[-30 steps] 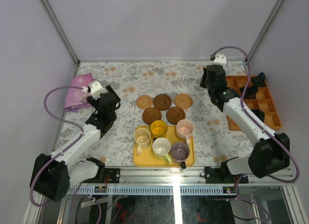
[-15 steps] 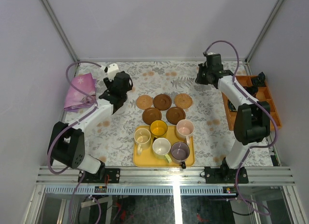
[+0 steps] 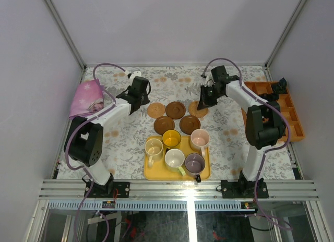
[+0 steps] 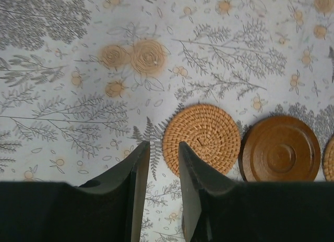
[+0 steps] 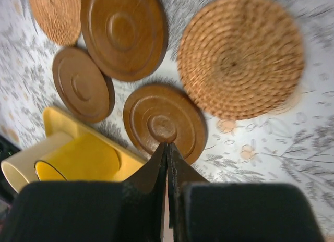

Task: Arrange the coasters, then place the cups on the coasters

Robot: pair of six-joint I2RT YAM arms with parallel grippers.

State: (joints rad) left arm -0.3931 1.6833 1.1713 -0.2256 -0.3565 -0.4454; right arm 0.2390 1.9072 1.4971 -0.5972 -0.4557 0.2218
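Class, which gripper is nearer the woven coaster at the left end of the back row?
Left. The left gripper sits just beside that woven coaster; the right gripper is at the row's opposite end, by the other woven coaster.

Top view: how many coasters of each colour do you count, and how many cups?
Light woven coasters: 2
Dark brown coasters: 3
Cups: 5
Total: 10
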